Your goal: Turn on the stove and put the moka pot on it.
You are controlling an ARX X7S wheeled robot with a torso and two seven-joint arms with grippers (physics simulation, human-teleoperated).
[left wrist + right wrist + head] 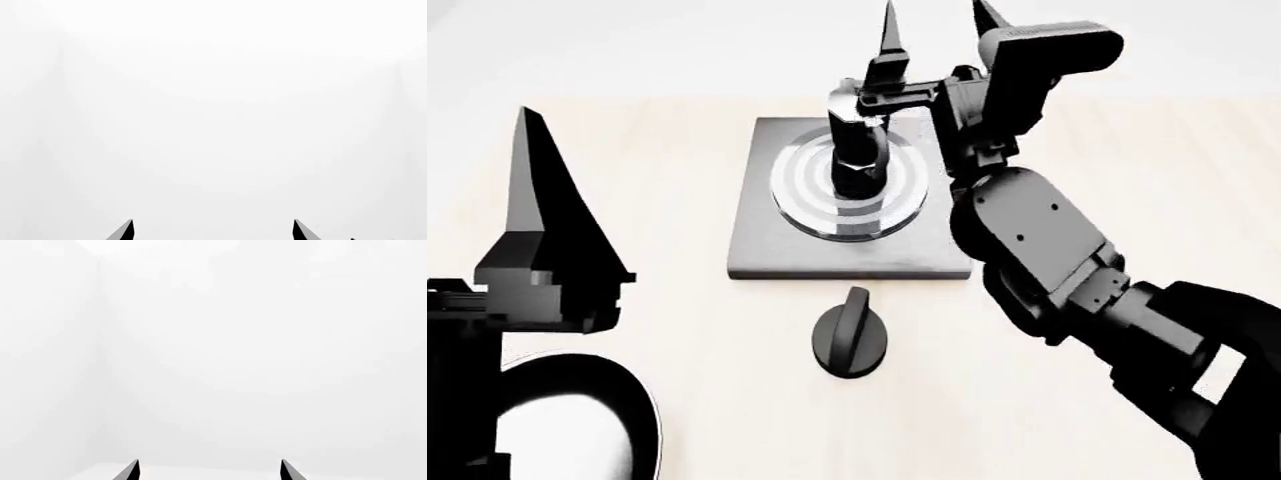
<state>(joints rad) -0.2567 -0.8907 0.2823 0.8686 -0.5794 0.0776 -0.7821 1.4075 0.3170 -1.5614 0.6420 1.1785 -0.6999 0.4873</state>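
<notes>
The worktop [627, 150] is big, flat and pale like light wood, and the room behind it is plain white with nothing to see. On the worktop lies the stove [761, 250], a flat square dark-grey slab with round shiny rings in its middle. The moka pot [858, 160] stands upright on those rings, so its long side points straight up. It is small, tall and black with flat sides, and its top is partly hidden by the right arm. A little black round knob [851, 340] sits on the worktop just in front of the stove, with its ridge pointing toward the stove. A black pan [587, 420] shows at the near left corner. The right end effector [941, 35] is above and behind the pot, its fingers spread wide and holding nothing. The left end effector [213, 230] also has its fingers wide apart, with only white between them.
</notes>
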